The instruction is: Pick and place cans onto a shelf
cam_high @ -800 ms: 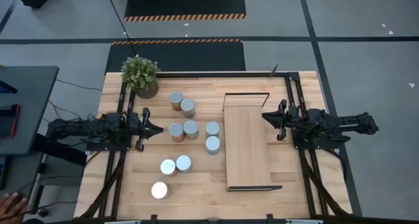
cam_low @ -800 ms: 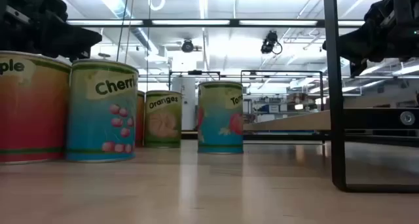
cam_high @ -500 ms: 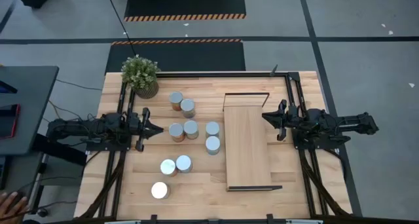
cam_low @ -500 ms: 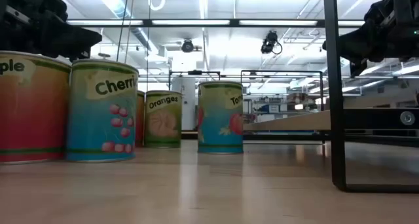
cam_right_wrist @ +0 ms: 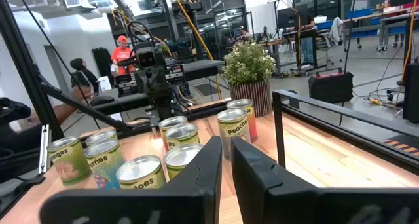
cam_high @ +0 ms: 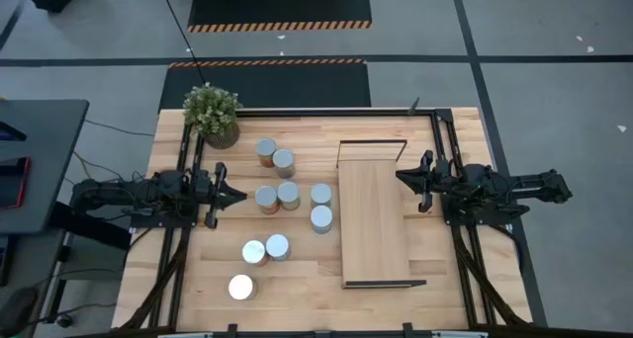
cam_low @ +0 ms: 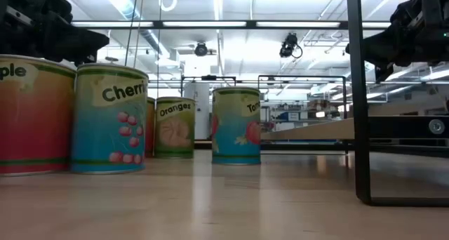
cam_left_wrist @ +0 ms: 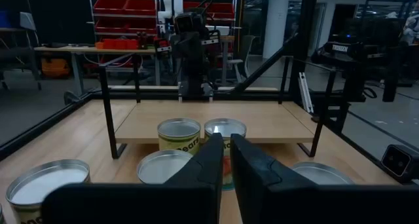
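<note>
High view: nine cans beside empty shelf.

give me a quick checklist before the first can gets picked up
1. Shelf top bare: ok.
2. Cans upright, all nine on the table: ok.
3. Left hand empty: ok, but shut, so not ok for grasping.
4. Right hand empty: ok, also shut, at the shelf's edge.
5. Potted plant away from the cans: ok.
</note>
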